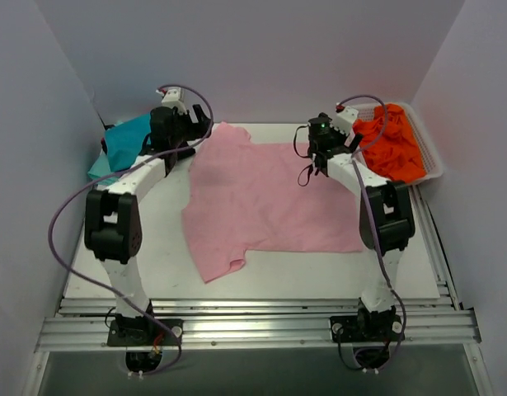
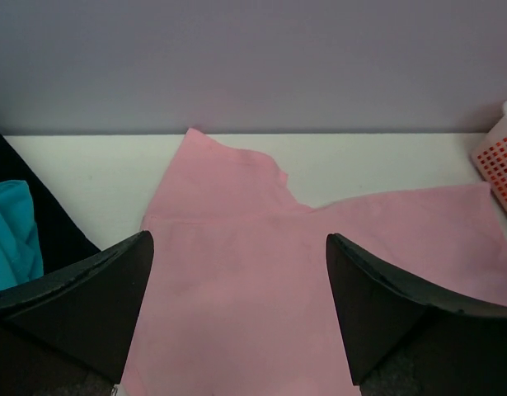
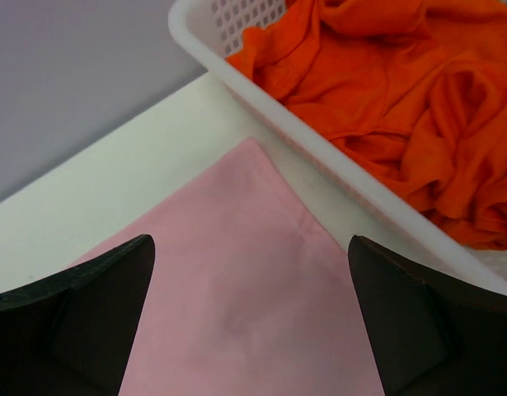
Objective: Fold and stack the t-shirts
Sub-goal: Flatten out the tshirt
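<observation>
Pink t-shirt [image 1: 269, 198] lies flat beneath left fingers [image 2: 80, 305] and right fingers [image 3: 80, 313], both spread.

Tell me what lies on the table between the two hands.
The light pink cloth t-shirt, spread flat. The top view shows its far edge filling the stretch from the left hand to the right hand.

A white lattice basket [image 3: 319, 161] sat at the far right corner of the pale worktop [image 1: 154, 256], beside its grey back wall [image 1: 261, 58].
</observation>
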You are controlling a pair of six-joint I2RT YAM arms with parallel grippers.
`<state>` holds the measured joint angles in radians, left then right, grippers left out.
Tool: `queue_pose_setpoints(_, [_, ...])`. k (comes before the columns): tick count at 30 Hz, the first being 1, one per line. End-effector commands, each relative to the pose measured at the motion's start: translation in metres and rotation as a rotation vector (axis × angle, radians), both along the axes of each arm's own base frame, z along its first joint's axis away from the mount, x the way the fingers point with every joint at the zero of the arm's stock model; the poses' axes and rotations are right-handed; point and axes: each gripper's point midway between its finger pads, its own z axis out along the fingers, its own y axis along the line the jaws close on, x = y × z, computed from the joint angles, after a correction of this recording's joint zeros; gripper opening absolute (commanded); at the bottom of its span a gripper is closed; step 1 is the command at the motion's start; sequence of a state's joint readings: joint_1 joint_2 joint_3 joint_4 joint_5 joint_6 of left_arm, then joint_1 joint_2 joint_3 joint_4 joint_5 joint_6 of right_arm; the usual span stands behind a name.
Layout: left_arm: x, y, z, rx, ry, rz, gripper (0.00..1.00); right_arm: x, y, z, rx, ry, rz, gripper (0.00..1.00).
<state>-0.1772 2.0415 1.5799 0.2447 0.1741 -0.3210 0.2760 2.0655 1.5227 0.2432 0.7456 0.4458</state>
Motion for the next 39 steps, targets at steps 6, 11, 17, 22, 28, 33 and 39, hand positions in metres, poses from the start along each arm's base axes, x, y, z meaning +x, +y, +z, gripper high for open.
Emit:
queue_pose_setpoints(6, [-0.102, -0.025, 0.064, -0.004, -0.133, 0.082, 0.96, -0.072, 0.023, 0.087, 0.035, -0.176, 0.0, 1.0])
queue_pose_setpoints(11, [-0.19, -0.073, 0.039, 0.002, -0.139, 0.046, 0.95, -0.131, 0.086, 0.097, 0.024, -0.278, 0.199, 0.99])
queue_pose_setpoints(17, [-0.26, -0.134, 0.041, -0.024, -0.34, -0.121, 0.94, -0.186, 0.114, 0.085, 0.032, -0.234, 0.294, 1.0])
queue_pose_setpoints(22, [-0.268, -0.124, 0.021, 0.025, -0.094, -0.029, 0.97, -0.242, 0.051, 0.058, 0.172, -0.107, 0.065, 1.0])
queue_pose_setpoints(28, [-0.34, -0.08, 0.002, 0.005, 0.02, 0.123, 0.96, -0.299, -0.011, 0.063, 0.168, -0.136, -0.125, 1.0])
queue_pose_setpoints(33, [-0.374, -0.04, -0.047, -0.047, 0.183, 0.178, 0.97, -0.317, -0.025, 0.066, 0.271, -0.222, -0.089, 1.0])
queue_pose_setpoints(39, [-0.402, -0.014, -0.107, -0.085, 0.316, 0.219, 1.0, -0.307, -0.025, 0.068, 0.343, -0.252, 0.015, 1.0])
